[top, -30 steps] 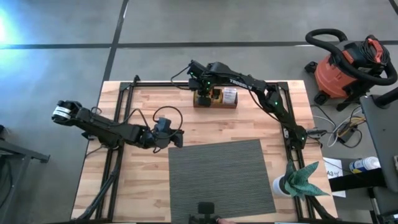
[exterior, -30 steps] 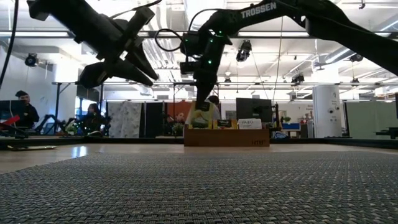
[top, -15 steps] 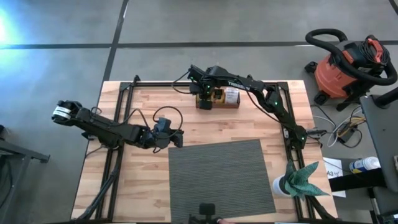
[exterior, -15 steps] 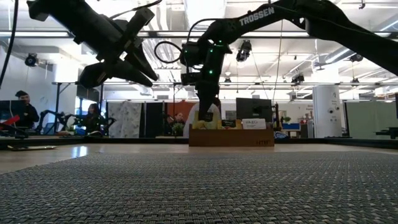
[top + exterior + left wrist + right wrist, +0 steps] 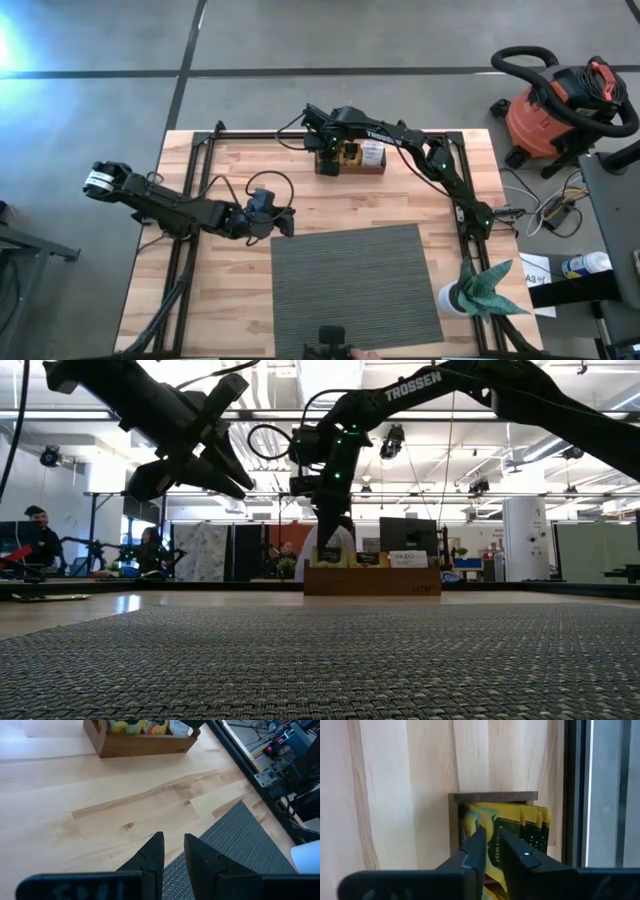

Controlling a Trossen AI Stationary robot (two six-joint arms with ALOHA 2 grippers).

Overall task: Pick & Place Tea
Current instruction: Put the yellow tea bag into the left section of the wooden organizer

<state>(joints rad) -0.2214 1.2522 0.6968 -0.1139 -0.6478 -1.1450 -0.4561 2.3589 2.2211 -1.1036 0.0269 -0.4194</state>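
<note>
right gripper (image 5: pixel 490 840) hangs over the wooden tray (image 5: pixel 350 168) at the table's far edge, fingers narrowly parted above the yellow tea sachets (image 5: pixel 520 827) standing packed on edge in the end compartment. risk: pinching two flat packets together, or dragging the tray. left gripper (image 5: pixel 172 851) waits, slightly apart, near the mat (image 5: pixel 355 290).

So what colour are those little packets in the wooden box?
Mostly yellow with dark printing; the tea sachets in the wooden tray show best in the right wrist view.
</note>
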